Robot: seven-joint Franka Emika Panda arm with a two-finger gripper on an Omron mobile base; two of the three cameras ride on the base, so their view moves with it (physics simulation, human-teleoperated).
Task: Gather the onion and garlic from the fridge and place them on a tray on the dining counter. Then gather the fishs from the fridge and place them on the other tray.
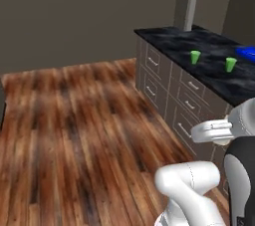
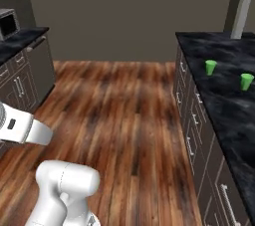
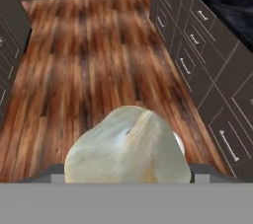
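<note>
The fingers clasp a pale, lumpy garlic (image 3: 129, 146) so it rides above the wood floor (image 3: 89, 70); the black countertop (image 2: 224, 95) with green cups (image 2: 210, 66) waits alongside.

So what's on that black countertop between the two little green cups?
Nothing: in both base views the dark marbled countertop is bare between the nearer green cup and the farther green cup.
</note>
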